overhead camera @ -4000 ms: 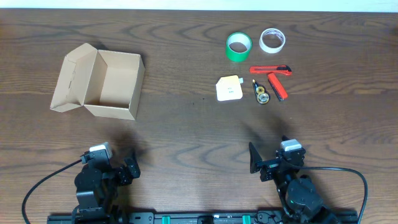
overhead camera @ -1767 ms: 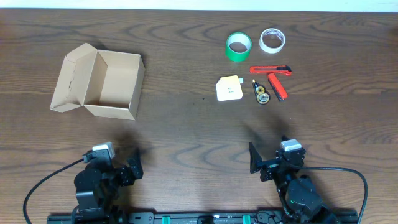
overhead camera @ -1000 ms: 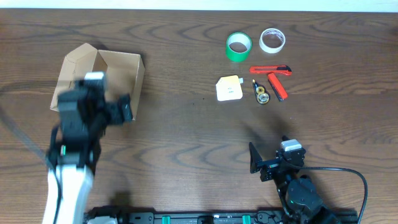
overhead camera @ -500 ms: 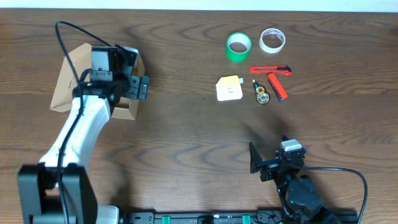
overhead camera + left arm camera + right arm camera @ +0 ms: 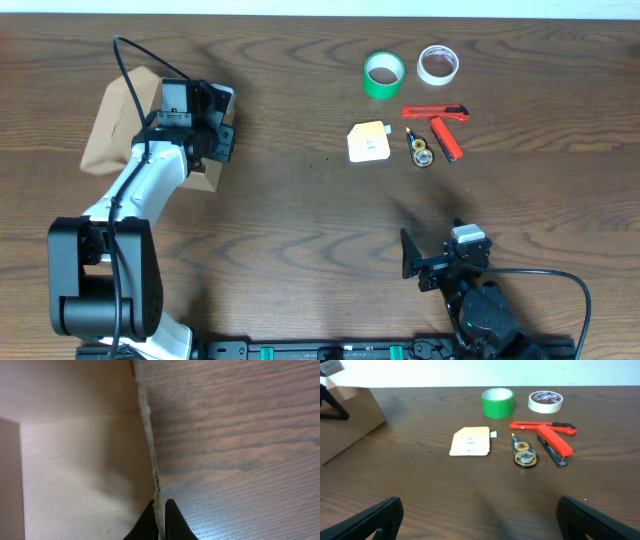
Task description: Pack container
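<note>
Container point(image 5: 75, 470) wall edge stands pinched between left end effector point(image 5: 159, 511) tips.

I have open bench point(image 5: 300, 220) across the middle, between the box point(image 5: 105, 130) on the left and the cluster of small things on the right; a hand passes freely there. My left arm point(image 5: 150, 185) lies over the box and covers most of its opening from above, with the left fingers point(image 5: 172, 519) pinched on its right wall. On the right, the green tape point(image 5: 383, 75), white tape point(image 5: 438, 65), red cutter point(image 5: 435, 113), second red tool point(image 5: 447, 139), cream pad point(image 5: 369, 141) and small roller point(image 5: 422, 152) sit close together, leaving only narrow gaps. Ahead of the right fingers point(image 5: 375, 517), spread wide, bare bench runs up to that cluster.
</note>
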`<state>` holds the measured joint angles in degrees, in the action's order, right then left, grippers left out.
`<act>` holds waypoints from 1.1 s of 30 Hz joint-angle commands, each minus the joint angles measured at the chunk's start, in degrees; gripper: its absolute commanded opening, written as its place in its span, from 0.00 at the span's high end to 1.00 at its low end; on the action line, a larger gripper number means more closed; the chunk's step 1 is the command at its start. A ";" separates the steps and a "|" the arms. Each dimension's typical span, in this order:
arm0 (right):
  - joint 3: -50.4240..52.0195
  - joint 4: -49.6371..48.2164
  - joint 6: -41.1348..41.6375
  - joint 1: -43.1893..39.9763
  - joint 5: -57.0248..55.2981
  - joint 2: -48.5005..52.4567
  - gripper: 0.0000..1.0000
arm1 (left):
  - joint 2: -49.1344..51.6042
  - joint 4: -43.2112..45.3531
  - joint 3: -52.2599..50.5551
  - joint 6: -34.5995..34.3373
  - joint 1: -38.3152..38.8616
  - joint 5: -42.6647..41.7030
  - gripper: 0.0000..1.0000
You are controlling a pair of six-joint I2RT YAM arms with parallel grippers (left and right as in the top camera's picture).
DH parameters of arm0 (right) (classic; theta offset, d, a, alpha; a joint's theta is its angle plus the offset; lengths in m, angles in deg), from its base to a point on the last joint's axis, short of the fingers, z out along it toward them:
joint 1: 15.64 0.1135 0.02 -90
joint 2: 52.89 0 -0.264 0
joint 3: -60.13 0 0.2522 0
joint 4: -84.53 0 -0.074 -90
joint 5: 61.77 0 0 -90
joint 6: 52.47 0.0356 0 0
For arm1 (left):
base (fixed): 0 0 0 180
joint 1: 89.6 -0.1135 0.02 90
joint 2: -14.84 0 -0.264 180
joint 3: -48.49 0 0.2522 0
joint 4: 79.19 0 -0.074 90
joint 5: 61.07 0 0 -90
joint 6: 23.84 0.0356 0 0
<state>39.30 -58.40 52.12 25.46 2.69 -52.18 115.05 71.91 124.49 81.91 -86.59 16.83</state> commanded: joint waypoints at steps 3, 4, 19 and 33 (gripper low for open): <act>0.22 0.07 -0.52 0.46 -0.57 -0.33 0.01 | 0.09 0.52 0.83 13.64 0.04 -17.29 0.94; 0.22 0.07 -0.52 0.46 -0.59 -0.33 0.01 | 0.09 0.26 0.83 17.38 0.04 -22.53 0.95; 0.22 0.07 -0.52 0.46 -0.57 -0.33 0.01 | 0.07 -4.04 0.94 36.00 3.80 -41.18 0.95; 0.22 0.07 -0.52 0.46 -0.57 -0.33 0.01 | 0.07 -4.57 0.94 46.29 14.01 -14.93 0.95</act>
<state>39.32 -58.40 52.12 25.46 2.69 -52.18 115.05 67.91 124.53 124.35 -71.99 -2.84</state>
